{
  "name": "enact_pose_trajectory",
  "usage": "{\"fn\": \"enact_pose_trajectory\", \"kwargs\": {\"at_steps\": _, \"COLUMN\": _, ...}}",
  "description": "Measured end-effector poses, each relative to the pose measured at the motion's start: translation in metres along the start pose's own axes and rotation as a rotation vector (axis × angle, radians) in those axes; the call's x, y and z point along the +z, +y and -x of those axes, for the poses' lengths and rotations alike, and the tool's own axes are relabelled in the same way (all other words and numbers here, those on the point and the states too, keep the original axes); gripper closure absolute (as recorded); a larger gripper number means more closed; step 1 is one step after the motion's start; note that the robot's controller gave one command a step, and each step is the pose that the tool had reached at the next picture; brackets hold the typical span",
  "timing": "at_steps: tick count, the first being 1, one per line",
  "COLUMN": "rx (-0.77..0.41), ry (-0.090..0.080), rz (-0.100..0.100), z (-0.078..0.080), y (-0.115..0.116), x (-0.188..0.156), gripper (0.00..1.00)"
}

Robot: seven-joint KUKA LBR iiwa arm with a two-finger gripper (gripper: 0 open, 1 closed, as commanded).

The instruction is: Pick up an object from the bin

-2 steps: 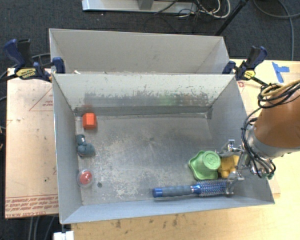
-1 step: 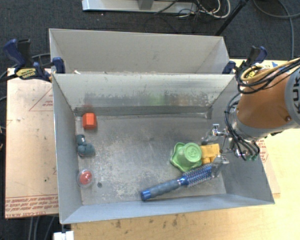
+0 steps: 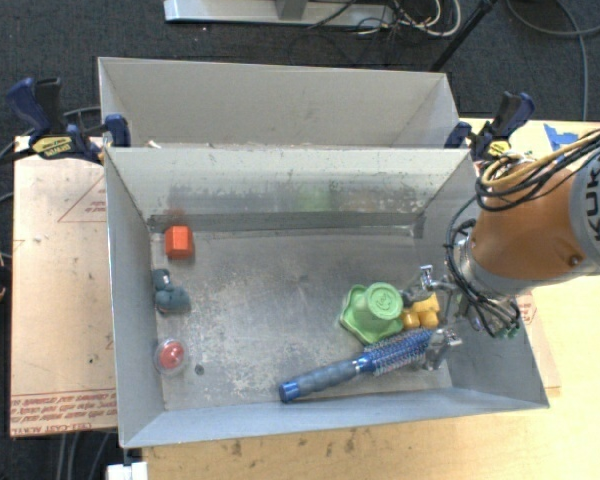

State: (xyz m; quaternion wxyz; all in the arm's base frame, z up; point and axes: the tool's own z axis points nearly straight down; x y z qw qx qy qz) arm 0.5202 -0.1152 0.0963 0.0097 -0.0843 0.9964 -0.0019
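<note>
Gripper (image 3: 435,313): hanging low at the bin's (image 3: 280,278) right end, spreading wide either side of the yellow piece.
Yellow piece (image 3: 421,317): lying just beside the green cup (image 3: 372,310), above the blue brush (image 3: 360,366).
Left wall: orange block (image 3: 179,241), grey lump (image 3: 168,296) and red ball (image 3: 169,354) lying well apart from the gripper.

orange block (image 3: 179,241) (far left) | dark grey lump (image 3: 169,296) | clear red-centred ball (image 3: 169,354)

The gripper (image 3: 435,313) sits low by the bin's (image 3: 280,178) right wall, beside a small yellow thing (image 3: 421,318), a green cup (image 3: 372,308) and a blue hairbrush (image 3: 360,366). Along the left wall lie an orange block (image 3: 179,241), a grey-blue lump (image 3: 168,296) and a reddish ball (image 3: 169,354).
</note>
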Motion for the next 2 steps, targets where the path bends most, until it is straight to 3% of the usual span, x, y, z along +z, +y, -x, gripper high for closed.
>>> {"fn": "enact_pose_trajectory", "kwargs": {"at_steps": 1, "rx": -0.001, "ry": 0.01, "rz": 0.004, "z": -0.003, "y": 0.001, "x": 0.001, "gripper": 1.0}}
{"fn": "enact_pose_trajectory", "kwargs": {"at_steps": 2, "rx": -0.037, "ry": 0.01, "rz": 0.003, "z": 0.0, "y": 0.01, "x": -0.109, "gripper": 1.0}}
